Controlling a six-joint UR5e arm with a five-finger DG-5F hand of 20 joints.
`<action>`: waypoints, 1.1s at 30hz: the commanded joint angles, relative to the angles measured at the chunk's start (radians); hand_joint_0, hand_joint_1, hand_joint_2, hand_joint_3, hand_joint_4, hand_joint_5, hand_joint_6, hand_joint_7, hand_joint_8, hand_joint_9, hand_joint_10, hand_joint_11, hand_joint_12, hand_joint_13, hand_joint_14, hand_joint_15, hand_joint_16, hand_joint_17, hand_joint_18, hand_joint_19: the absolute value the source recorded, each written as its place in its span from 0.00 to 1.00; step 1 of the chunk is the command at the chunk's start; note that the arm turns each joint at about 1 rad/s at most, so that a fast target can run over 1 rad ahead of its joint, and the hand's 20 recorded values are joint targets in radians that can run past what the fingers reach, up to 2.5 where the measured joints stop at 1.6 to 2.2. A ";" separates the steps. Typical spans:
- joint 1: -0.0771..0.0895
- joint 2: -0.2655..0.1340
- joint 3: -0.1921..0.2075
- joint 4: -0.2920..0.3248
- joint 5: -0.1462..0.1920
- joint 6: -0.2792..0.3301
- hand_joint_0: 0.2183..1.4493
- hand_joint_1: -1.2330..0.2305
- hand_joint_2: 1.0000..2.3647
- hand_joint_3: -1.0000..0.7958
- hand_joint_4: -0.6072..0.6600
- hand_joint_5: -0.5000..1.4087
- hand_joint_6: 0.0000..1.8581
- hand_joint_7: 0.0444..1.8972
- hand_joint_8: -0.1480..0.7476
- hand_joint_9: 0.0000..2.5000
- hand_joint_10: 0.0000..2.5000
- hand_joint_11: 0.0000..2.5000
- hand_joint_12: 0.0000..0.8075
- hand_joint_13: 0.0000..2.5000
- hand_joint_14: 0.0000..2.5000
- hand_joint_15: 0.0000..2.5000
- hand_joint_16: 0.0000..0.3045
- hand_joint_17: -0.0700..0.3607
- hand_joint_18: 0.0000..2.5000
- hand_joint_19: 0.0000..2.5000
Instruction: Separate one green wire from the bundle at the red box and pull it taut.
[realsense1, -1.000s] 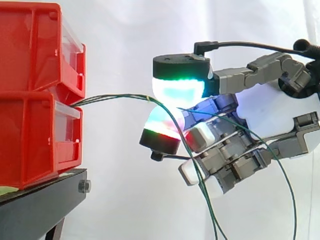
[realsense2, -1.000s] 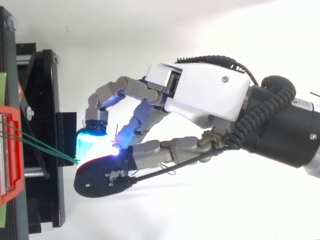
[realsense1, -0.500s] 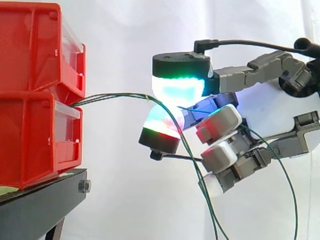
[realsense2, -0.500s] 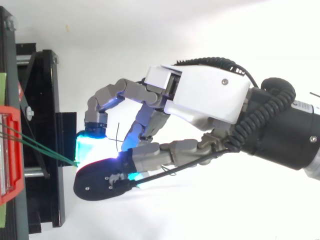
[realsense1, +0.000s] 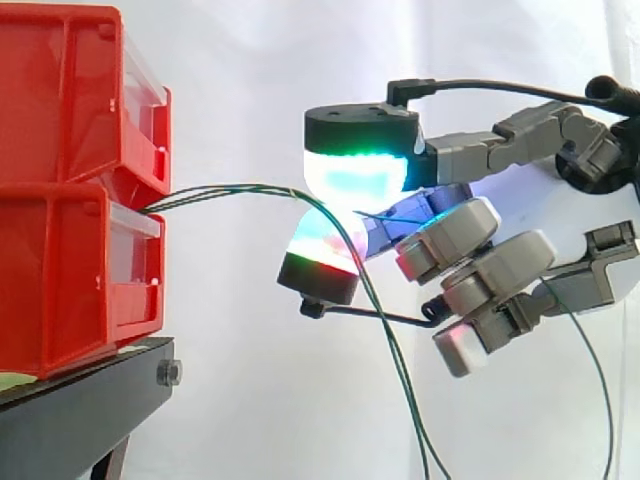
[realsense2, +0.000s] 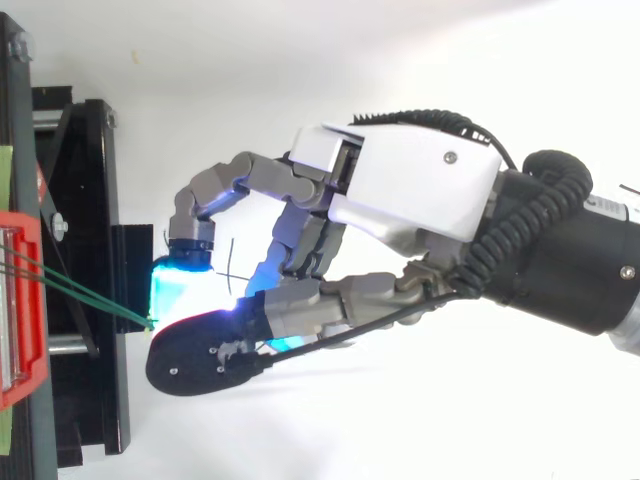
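Two stacked red plastic bins (realsense1: 80, 190) are seen on a black metal stand (realsense1: 90, 400). A bundle of thin green wires (realsense1: 230, 192) is led out of the gap between the bins, toward the right. Just right of the bins, one of the wires is pinched between two glowing pads (realsense1: 355, 178) of the robot's grey-and-white hand (realsense2: 420, 190), one pad above and one below. Between bins and pinch the wires run in a shallow arc; past the pinch they are left hanging down and away from the bins. Compared with half a second ago, the pinch and the wires' run from the bins are unchanged. The remaining fingers (realsense1: 500, 275), farther from the bins, have been lifted and curled back toward the palm. From above, the wires are seen spreading slightly toward the bins.
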 joint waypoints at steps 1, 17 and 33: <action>-0.001 -0.001 0.004 -0.004 0.000 0.000 0.35 0.35 0.01 0.40 0.56 0.18 0.48 0.52 0.46 0.58 0.01 0.65 0.38 0.61 0.18 0.65 0.16 0.42 0.44 0.38; -0.004 0.007 0.014 -0.039 0.003 0.002 0.36 0.35 0.01 0.39 0.56 0.18 0.48 0.50 0.45 0.53 0.46 0.60 0.41 0.45 1.00 0.45 0.14 0.38 0.56 0.62; -0.004 0.030 0.014 -0.139 0.008 0.008 0.36 0.35 0.01 0.39 0.55 0.17 0.48 0.49 0.48 0.48 0.84 0.49 0.41 0.44 1.00 0.44 0.13 0.37 0.59 0.71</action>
